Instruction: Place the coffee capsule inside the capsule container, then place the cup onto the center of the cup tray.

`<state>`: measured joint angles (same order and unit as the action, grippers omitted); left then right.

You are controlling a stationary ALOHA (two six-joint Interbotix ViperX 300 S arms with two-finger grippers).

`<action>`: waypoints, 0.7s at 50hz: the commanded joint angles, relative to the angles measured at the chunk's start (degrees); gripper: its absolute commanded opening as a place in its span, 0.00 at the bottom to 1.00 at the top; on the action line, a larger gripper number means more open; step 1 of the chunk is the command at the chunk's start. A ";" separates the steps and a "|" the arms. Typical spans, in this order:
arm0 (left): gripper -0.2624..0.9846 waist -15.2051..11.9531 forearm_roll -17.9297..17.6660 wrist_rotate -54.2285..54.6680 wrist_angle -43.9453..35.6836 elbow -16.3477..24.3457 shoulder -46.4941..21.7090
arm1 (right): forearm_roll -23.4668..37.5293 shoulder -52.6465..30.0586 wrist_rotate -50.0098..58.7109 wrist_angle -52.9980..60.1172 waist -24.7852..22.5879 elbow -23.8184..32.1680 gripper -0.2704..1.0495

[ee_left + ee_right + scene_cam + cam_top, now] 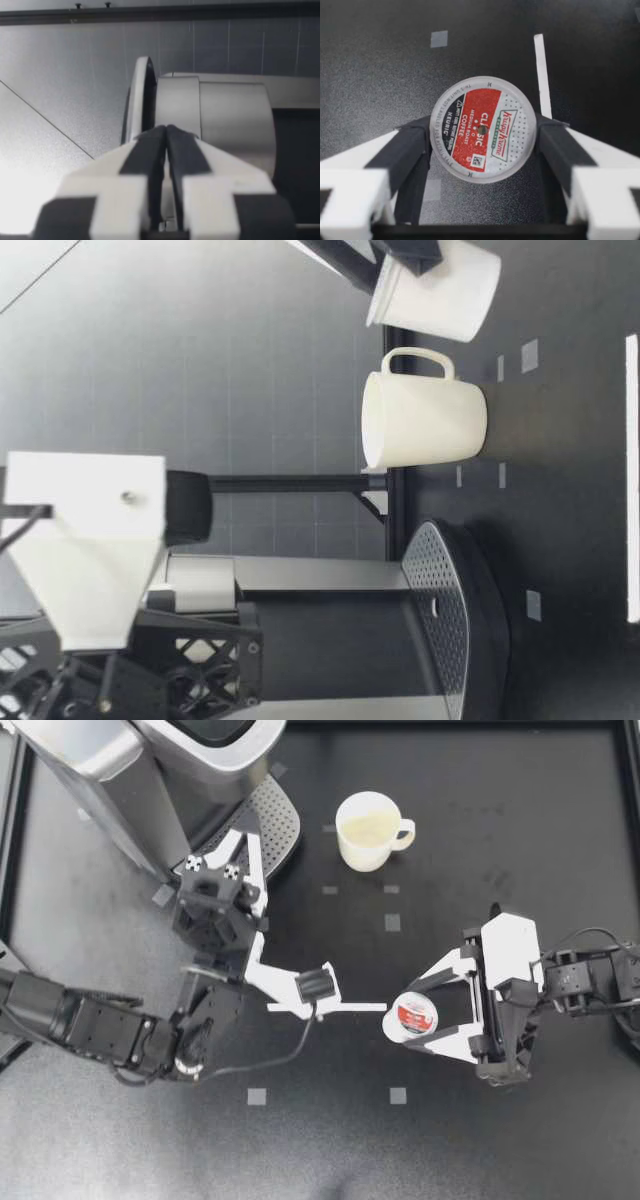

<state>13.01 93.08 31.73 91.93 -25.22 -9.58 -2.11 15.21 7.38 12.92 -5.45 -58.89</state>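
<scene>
While my right gripper [411,1016] hung above the table [520,810] with its jaws pinching the coffee capsule [413,1014] from two sides, the capsule's round foil lid faced up and its short axis ran nearly vertical. Seen from table height, the capsule [440,295] was a smooth white plastic tub tapering to a narrower base. It was tilted a little, with its base clear of the table, and the jaws on it were mostly cut off there. From the right wrist the capsule [483,129] showed only its lid, red, white and black with fine print, which hid the body behind it. The cup [368,830], a glossy cream mug, stood upright on the table with its mouth up and its handle toward my right side. It was near the cup tray [280,820] but apart from it. That tray was a dark rounded plate perforated with small holes, lying against the coffee machine [150,760], whose brushed silver body ran out of view. My left gripper [243,833] sat over the tray beside the machine, its jaws pressed together and pointing at the machine's curved metal front [225,125].
</scene>
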 commanded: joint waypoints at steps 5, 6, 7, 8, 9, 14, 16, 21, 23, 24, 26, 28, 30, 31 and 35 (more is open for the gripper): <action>0.30 -2.46 0.70 0.26 -0.26 -0.26 2.90 | 0.09 0.70 -0.09 0.62 -0.26 0.53 0.66; 0.30 -2.55 0.88 0.35 -0.44 -0.35 2.99 | 0.09 0.70 -0.09 0.62 -0.26 0.62 0.66; 0.30 -2.81 1.05 0.35 -0.53 -0.44 3.08 | 0.09 0.70 -0.09 0.62 -0.26 0.53 0.66; 0.30 -2.90 1.23 0.35 -0.70 -0.53 3.25 | 0.09 0.70 -0.09 0.62 -0.26 0.53 0.66; 0.30 -3.08 1.32 0.44 -0.79 -0.62 3.34 | 0.09 0.70 -0.09 0.62 -0.26 0.53 0.66; 0.30 -3.78 2.20 0.97 -1.05 -0.97 3.96 | 0.09 0.70 -0.09 0.62 -0.26 0.62 0.66; 0.30 -4.22 2.29 1.14 -1.05 -1.05 4.04 | 0.09 0.70 -0.09 0.62 -0.26 0.62 0.66; 0.30 -5.19 2.46 1.32 -1.41 -1.32 4.57 | 0.09 0.79 -0.09 0.62 -0.26 0.62 0.66; 0.30 -5.45 2.46 1.32 -1.58 -1.32 4.66 | 0.09 0.79 -0.09 0.62 -0.26 0.62 0.66; 0.30 -5.54 2.55 1.32 -1.58 -1.32 4.75 | 0.09 0.88 -0.09 0.62 -0.26 0.62 0.66; 0.30 -5.63 2.90 1.32 -1.58 -1.32 4.83 | 0.09 0.97 -0.09 0.62 -0.26 0.62 0.66; 0.30 -5.63 3.25 1.32 -1.58 -1.32 5.10 | 0.09 1.05 -0.09 0.62 -0.26 0.62 0.66; 0.30 -5.63 3.69 1.32 -1.49 -1.32 5.27 | 0.09 1.05 -0.09 0.62 -0.26 0.62 0.66; 0.30 -5.63 3.87 1.32 -1.49 -1.32 5.45 | 0.09 1.05 -0.09 0.62 -0.26 0.62 0.66; 0.30 -5.80 4.75 1.32 -1.41 -1.32 6.15 | 0.09 1.05 -0.09 0.62 -0.26 0.70 0.66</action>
<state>8.26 96.33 32.87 90.18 -27.25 -6.33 -2.11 15.21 7.38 12.92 -5.45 -58.89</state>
